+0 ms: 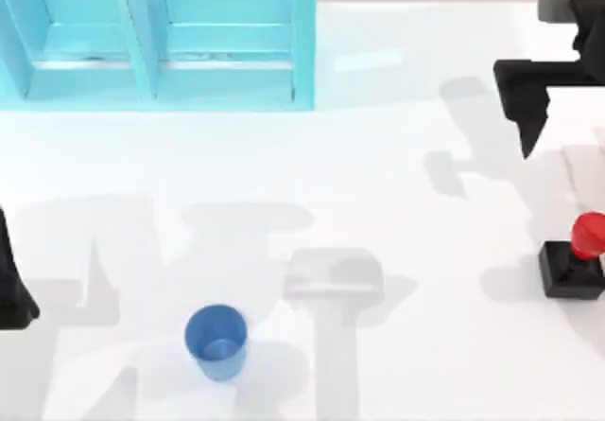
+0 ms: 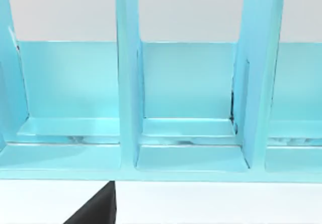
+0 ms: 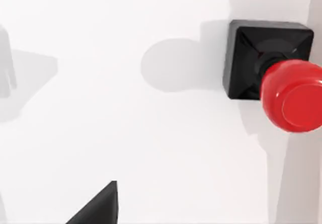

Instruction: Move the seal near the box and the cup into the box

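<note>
The blue cup (image 1: 216, 342) is standing upright near the table's (image 1: 397, 203) front edge, left of centre, mouth facing up and its long axis vertical, tapering toward the base. It is sitting well apart from the light-blue box (image 1: 161, 38), which is occupying the far left corner with its open compartments facing the front, split by upright dividers (image 2: 128, 78). The left gripper (image 1: 14, 284) is hanging at the table's left edge, level with the cup but well to the side of it; I cannot tell whether its fingers are apart or together.

The seal (image 1: 575, 255) is standing near the table's right edge, black square base flat on the table and red knob (image 3: 292, 95) pointing straight up, so its long axis is also vertical. The right gripper (image 1: 529, 109) is hovering beyond it, toward the far right corner; its finger state cannot be told either.

Judging from this, the step in hand is the right arm's approach to the seal. To do it well, the gripper should be coming straight down over the knob, closing on the narrow neck or the knob's sides, keeping the base level, since the glossy round knob could be slipping under an off-centre pinch.
</note>
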Action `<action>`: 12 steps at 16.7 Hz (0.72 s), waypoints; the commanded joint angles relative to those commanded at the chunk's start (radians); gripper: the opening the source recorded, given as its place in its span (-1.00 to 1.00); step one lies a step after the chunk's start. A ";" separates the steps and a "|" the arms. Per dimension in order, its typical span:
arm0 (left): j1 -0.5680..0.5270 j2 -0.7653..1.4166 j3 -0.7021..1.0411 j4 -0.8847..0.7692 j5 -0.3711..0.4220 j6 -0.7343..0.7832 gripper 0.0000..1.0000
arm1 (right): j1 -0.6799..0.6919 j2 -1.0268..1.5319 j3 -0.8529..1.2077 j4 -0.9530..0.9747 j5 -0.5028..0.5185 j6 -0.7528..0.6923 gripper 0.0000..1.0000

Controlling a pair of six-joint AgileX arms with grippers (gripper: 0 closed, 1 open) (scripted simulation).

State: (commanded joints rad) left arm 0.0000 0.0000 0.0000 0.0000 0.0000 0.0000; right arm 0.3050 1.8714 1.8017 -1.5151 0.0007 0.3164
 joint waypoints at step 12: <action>0.000 0.000 0.000 0.000 0.000 0.000 1.00 | 0.696 0.401 0.289 0.122 0.003 0.705 1.00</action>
State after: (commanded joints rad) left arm 0.0000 0.0000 0.0000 0.0000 0.0000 0.0000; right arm 1.0006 2.2726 2.0906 -1.3929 0.0033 1.0211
